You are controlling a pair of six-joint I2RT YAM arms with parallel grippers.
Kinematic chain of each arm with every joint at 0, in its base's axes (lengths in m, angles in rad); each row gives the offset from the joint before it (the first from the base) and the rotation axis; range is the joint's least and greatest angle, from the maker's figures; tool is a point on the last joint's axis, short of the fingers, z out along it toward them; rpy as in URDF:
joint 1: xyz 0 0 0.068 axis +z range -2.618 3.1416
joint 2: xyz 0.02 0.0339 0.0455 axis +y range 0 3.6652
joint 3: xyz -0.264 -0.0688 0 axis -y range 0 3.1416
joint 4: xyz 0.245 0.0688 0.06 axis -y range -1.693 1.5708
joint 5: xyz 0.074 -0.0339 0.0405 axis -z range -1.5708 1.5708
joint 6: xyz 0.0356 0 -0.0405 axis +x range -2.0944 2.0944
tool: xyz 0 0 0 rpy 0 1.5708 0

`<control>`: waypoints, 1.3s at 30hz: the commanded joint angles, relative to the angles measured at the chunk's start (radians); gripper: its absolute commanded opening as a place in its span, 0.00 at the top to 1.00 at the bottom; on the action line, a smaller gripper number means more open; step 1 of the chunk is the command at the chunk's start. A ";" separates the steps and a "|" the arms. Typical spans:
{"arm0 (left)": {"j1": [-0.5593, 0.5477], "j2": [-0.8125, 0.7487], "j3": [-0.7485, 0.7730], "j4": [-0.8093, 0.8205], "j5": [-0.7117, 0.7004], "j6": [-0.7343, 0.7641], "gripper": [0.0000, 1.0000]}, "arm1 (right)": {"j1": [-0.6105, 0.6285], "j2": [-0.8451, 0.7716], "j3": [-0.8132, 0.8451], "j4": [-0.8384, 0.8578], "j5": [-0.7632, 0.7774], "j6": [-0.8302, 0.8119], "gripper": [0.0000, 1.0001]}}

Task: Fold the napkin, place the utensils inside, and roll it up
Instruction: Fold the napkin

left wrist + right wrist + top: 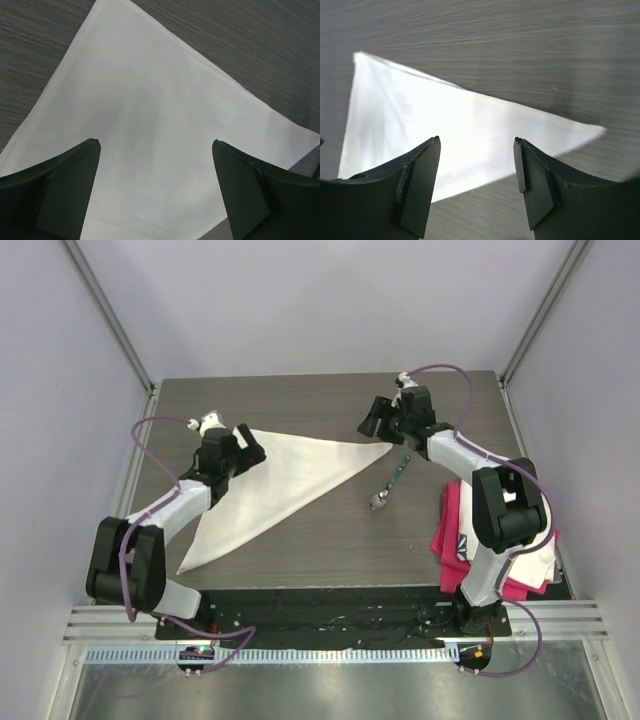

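At the near right edge of the table [330, 530], beside the right arm's base, a pink cloth [447, 530] lies with a folded white cloth [535, 565] on top of it; the right arm's upper link rises in front of both and hides part of them. Only the spoon lies on the bare wood between the two arms.

The spoon [390, 483] rests on the table between the pink cloth and the napkin [280, 485], apart from each. Its bowl points toward the near side and its teal handle slants away to the far right. The napkin lies flat as a triangle, one corner near the left arm's base, one at the far left, and a long tip reaching right.

The left gripper [248, 445] hangs over the far-left corner with its fingers spread wide and nothing between them. Its wrist view shows only cloth below, and the tips do not touch it. The right gripper [372, 422] hovers just beyond the right tip, jaws apart and empty, with the spoon on its near side.

The left arm stretches low along the napkin's left edge, while the right arm bends at a raised elbow and reaches forward and inward
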 commanded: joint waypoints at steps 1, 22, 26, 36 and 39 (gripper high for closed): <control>0.010 0.121 0.059 0.098 0.067 -0.005 0.00 | 0.079 0.079 0.138 0.066 -0.111 -0.053 0.31; 0.022 0.235 -0.081 0.161 0.030 -0.059 0.00 | 0.124 0.432 0.302 0.011 -0.075 0.042 0.30; 0.021 0.236 -0.101 0.172 0.045 -0.074 0.00 | 0.116 0.449 0.319 -0.006 -0.035 0.024 0.30; 0.021 0.222 0.113 0.073 0.090 -0.038 0.00 | 0.113 0.475 0.471 -0.021 -0.206 -0.038 0.30; 0.021 0.192 0.267 -0.051 0.072 0.010 0.00 | 0.110 0.411 0.503 -0.030 -0.240 -0.056 0.30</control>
